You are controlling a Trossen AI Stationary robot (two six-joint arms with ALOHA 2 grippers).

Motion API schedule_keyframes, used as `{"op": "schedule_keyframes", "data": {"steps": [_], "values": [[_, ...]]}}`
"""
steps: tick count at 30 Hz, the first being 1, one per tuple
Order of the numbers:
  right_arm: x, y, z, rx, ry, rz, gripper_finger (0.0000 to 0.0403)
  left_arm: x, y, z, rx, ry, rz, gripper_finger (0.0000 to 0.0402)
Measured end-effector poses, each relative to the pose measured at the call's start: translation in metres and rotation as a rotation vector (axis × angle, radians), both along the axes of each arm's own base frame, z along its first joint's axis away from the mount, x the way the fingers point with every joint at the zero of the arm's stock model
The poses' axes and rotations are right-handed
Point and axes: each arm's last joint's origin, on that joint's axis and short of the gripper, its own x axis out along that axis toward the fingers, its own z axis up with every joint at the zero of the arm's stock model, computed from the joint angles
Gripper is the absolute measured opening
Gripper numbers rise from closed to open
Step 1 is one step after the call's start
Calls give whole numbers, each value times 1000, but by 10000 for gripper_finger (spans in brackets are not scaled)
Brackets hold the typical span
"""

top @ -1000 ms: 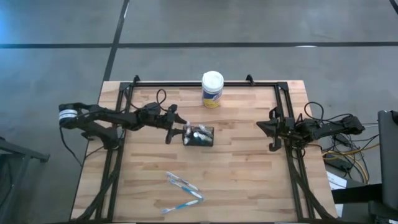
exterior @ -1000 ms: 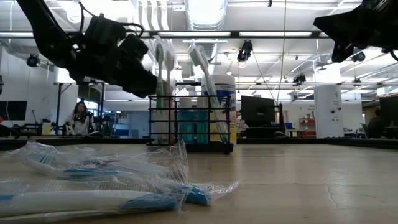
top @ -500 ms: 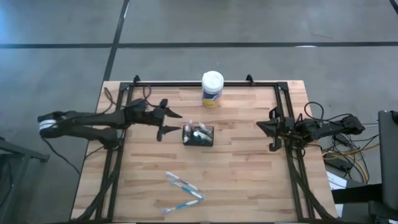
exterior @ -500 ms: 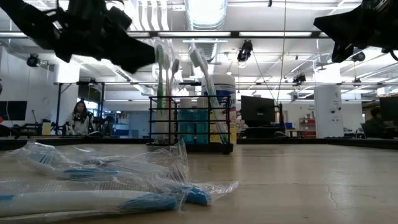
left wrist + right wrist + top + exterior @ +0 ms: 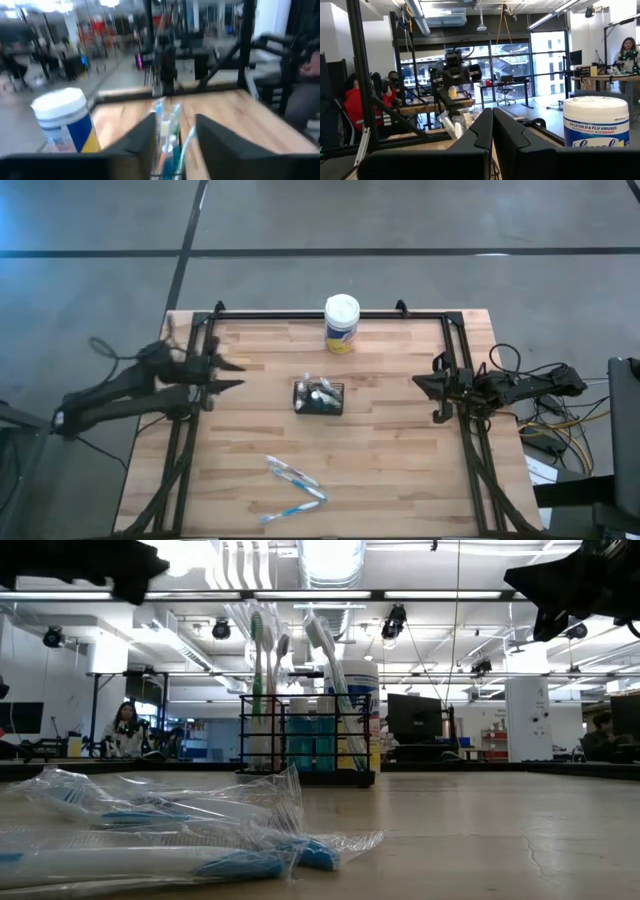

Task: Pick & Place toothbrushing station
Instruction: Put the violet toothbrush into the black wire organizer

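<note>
The toothbrushing station [image 5: 318, 397], a small black slotted holder with toothbrushes standing in it, rests by its base on the wooden table's middle and also shows in the low view [image 5: 305, 745]. My left gripper [image 5: 232, 376] hangs open at the table's left edge, well left of the station. In its wrist view the station [image 5: 167, 137] shows low between the fingers. My right gripper [image 5: 437, 390] waits shut at the table's right edge, raised above the table.
A white-lidded, yellow-labelled round canister [image 5: 341, 323] stands at the far edge behind the station. Several plastic-wrapped toothbrushes [image 5: 295, 488] lie near the table's front edge. A black frame rail [image 5: 330, 314] runs along the table's far and side edges.
My left gripper has drawn back from the station's left end toward the table's left edge and has risen. The station has stayed where it was on the table.
</note>
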Motion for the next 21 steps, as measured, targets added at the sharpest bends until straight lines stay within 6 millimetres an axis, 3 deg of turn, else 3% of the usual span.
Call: {"op": "schedule_keyframes", "data": {"steps": [3, 5, 8, 11, 14, 17, 21], "values": [[0, 0, 0, 6, 0, 2, 8, -17, -6, -7, -37, -86, -2, 50], [0, 0, 0, 7, 0, 2, 8, -26, -8, -10, -37, -183, -3, 15], [1, 0, 0, 8, 1, 1, 8, -21, -6, -35, -84, -160, 17, 12], [3, 0, 2, 11, 4, -3, 8, -12, -3, -47, -104, -158, 28, 5], [9, 1, 13, 35, 45, 6, 8, -3, 0, -66, -111, -140, 28, 6], [21, 4, 30, 32, 147, 12, 8, 2, 2, -83, -114, -133, 25, 6], [52, 11, 54, 13, 338, 12, 8, 3, 2, -89, -96, -165, 24, 3]]}}
